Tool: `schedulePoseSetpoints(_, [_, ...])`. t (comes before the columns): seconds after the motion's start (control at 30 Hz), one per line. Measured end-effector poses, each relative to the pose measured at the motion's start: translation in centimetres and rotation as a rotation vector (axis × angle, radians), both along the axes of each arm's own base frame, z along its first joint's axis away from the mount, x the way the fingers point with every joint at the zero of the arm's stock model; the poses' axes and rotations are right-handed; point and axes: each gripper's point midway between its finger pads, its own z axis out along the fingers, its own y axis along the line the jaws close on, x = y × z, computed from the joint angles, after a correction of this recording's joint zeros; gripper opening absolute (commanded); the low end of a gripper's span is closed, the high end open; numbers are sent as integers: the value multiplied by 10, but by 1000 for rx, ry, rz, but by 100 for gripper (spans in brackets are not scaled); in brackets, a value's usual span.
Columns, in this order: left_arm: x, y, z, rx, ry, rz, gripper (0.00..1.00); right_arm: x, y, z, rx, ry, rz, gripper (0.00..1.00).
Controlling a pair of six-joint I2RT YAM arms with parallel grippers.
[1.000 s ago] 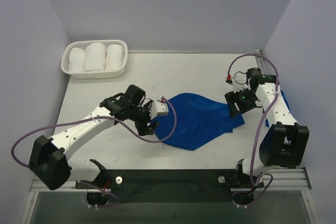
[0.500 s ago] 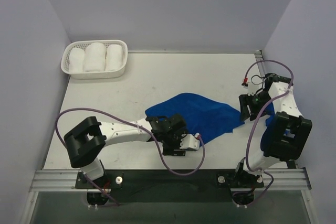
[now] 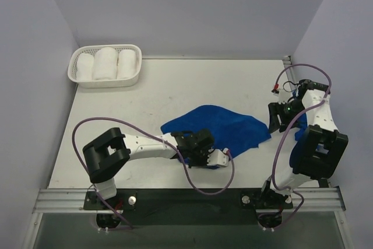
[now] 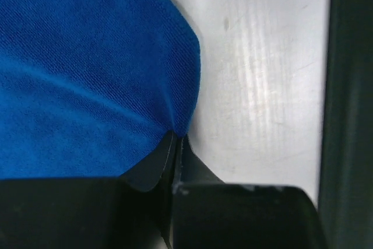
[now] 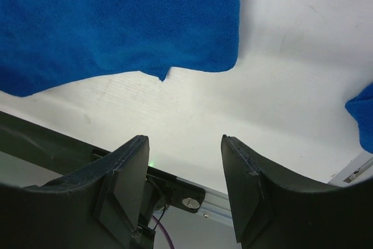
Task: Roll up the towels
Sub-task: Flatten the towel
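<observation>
A royal-blue towel [image 3: 224, 125] lies loosely spread at the table's middle. My left gripper [image 3: 203, 150] sits at its near edge, and the left wrist view shows the jaws shut [image 4: 176, 138] on a pinch of the towel's [image 4: 87, 74] edge, with the cloth drawn to a peak at the tips. My right gripper [image 3: 274, 122] hovers by the towel's right corner. In its own view the fingers stand open [image 5: 183, 141] above bare table, nothing between them, the towel [image 5: 116, 21] lying just ahead. A second blue towel [image 3: 299, 133] [image 5: 364, 115] lies at the right, mostly hidden behind the right arm.
A white basket [image 3: 74, 75] with three white towel rolls [image 3: 105, 63] stands at the back left corner. The table's dark front rail [image 4: 349, 109] runs close beside the left gripper. Lilac walls enclose the table on three sides.
The left arm swung from the towel's left side to its near edge, then the left gripper shut on the edge. The towel's left part shifted. The right arm drew back a little.
</observation>
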Motion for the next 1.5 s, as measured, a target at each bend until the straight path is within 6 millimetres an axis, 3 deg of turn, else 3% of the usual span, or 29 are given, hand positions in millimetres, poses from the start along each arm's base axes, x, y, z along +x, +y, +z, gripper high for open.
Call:
schedulePoseSetpoints(0.1, [-9, -4, 18, -31, 102, 28, 0, 7, -3, 7, -2, -21, -6, 53])
schedulePoseSetpoints(0.2, [-11, -10, 60, -141, 257, 94, 0, 19, -6, 16, 0, -55, -10, 53])
schedulePoseSetpoints(0.27, [12, -9, 101, -259, 355, 185, 0, 26, -7, 20, 4, -71, -10, 53])
schedulePoseSetpoints(0.33, [52, 3, 139, -382, 428, 299, 0, 30, -7, 22, 9, -78, -10, 53])
schedulePoseSetpoints(0.43, [114, 41, 159, -494, 499, 478, 0, 35, -5, 25, 22, -82, -11, 52])
schedulePoseSetpoints(0.47, [122, 50, 159, -504, 526, 513, 3, 36, -3, 25, 28, -80, -5, 53])
schedulePoseSetpoints(0.5, [143, 70, 152, -518, 549, 592, 6, 36, -2, 24, 29, -76, -4, 53])
schedulePoseSetpoints(0.57, [167, 102, 129, -513, 615, 718, 12, 37, 5, 22, 36, -62, 7, 53])
schedulePoseSetpoints(0.6, [174, 115, 114, -500, 647, 770, 21, 37, 9, 21, 39, -57, 18, 53])
schedulePoseSetpoints(0.7, [181, 145, 71, -439, 742, 898, 34, 38, 26, 18, 46, -40, 58, 53])
schedulePoseSetpoints(0.8, [184, 171, 44, -383, 787, 1003, 46, 33, 43, 13, 54, -11, 94, 52])
schedulePoseSetpoints(1.0, [200, 208, 44, -361, 658, 1088, 45, 11, 62, -3, 67, 77, 111, 42])
schedulePoseSetpoints(1.13, [193, 206, 68, -352, 495, 1021, 41, -10, 66, -12, 48, 134, 109, 32])
schedulePoseSetpoints(1.27, [164, 173, 90, -323, 347, 869, 50, -34, 77, -23, 22, 207, 150, 37])
schedulePoseSetpoints(1.37, [140, 148, 88, -299, 328, 782, 56, -46, 89, -30, 6, 252, 178, 49])
schedulePoseSetpoints(1.5, [135, 151, 69, -254, 349, 827, 59, -50, 97, -41, -30, 278, 201, 55])
